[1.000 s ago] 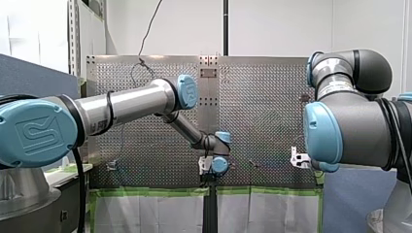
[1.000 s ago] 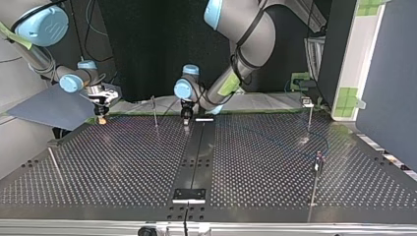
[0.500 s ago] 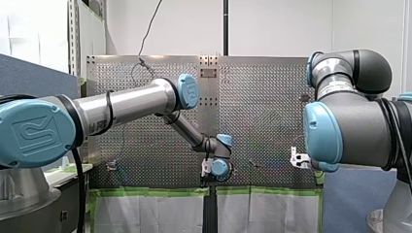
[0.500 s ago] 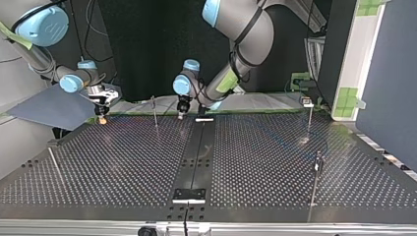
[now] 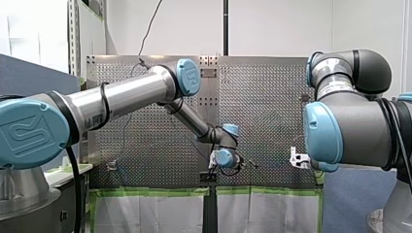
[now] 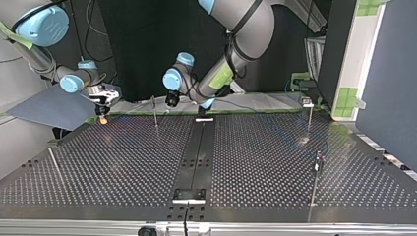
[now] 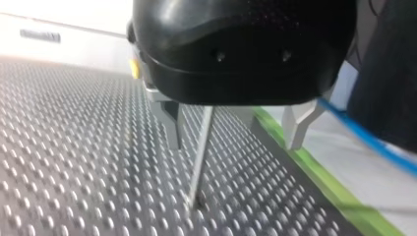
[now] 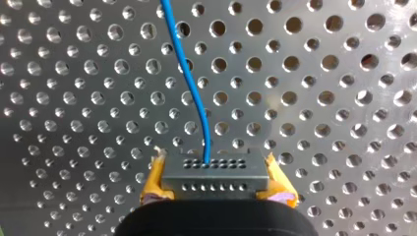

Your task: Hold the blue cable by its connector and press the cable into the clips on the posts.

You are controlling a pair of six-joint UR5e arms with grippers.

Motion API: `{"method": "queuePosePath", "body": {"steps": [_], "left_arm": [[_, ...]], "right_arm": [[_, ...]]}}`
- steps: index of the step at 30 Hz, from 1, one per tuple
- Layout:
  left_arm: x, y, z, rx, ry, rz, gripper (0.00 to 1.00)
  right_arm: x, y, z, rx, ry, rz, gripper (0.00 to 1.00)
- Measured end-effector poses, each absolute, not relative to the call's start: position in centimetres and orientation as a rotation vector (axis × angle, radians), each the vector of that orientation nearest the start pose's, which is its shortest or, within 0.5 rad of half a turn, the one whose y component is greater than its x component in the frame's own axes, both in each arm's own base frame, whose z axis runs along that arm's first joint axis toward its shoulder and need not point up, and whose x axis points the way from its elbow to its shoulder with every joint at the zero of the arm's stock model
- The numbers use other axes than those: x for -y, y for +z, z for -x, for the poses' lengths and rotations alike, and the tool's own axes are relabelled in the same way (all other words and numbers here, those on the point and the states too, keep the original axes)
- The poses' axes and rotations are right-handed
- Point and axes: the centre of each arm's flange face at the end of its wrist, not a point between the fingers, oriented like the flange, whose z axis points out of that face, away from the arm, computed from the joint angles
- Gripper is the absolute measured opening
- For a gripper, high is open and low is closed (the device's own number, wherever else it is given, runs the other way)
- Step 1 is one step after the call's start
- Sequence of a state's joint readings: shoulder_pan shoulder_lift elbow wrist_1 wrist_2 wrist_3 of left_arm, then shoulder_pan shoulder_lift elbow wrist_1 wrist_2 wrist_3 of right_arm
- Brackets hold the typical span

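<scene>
Over the last second our left claw (image 6: 172, 102) has been swinging off the panel's dark centre strip (image 6: 195, 152) toward the thin post (image 6: 155, 110) by the edge nearest the arms. In the top view it is now hanging just beside that post. Our right claw (image 8: 216, 191) has been keeping its place.

That right claw is clamping the grey connector (image 8: 215, 169), which is sitting squarely between its yellow pads (image 8: 153, 184). The blue cable (image 8: 189, 73) is leaving the connector's middle and running straight ahead of the claw in front of the upright perforated panel (image 7: 74, 162), bending slightly to one side. Bare plate is lying open on both sides of it and ahead.

Our left claw is holding nothing, and its metal fingers (image 7: 169, 123) are standing well apart. The post is showing in the gap between them, closer to the finger away from the panel's edge. We cannot tell whether it is level with the fingertips or further ahead. The other finger is hanging near the strip of green tape (image 7: 339, 196) that is marking the panel's edge. A stretch of the blue cable is running beyond that tape, outside the claw and apart from both fingers. On the post's side, open panel is stretching away from the claw.
</scene>
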State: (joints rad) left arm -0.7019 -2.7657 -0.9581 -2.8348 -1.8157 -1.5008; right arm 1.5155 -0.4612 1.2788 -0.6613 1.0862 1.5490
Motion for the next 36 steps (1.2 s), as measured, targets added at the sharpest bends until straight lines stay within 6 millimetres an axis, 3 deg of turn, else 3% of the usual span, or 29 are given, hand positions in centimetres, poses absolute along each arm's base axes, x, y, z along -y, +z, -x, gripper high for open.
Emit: {"method": "queuePosePath", "body": {"steps": [9,15,27,36], "left_arm": [[60.1,-2.8,-49.7,-1.808,-0.217,-0.623,1.0],[60.0,-3.3,-49.0,-1.82,-0.205,-0.64,1.0],[63.3,-2.2,-46.8,-1.777,-0.311,-0.645,1.0],[64.4,-2.1,-45.4,-1.773,-0.346,-0.638,1.0]], "right_arm": [[72.9,-4.7,-14.0,1.101,1.466,-1.627,0.0],[72.9,-4.7,-14.0,1.101,1.467,-1.628,0.0],[72.9,-4.7,-14.0,1.103,1.468,-1.632,0.0],[72.9,-4.7,-14.0,1.105,1.468,-1.632,0.0]]}}
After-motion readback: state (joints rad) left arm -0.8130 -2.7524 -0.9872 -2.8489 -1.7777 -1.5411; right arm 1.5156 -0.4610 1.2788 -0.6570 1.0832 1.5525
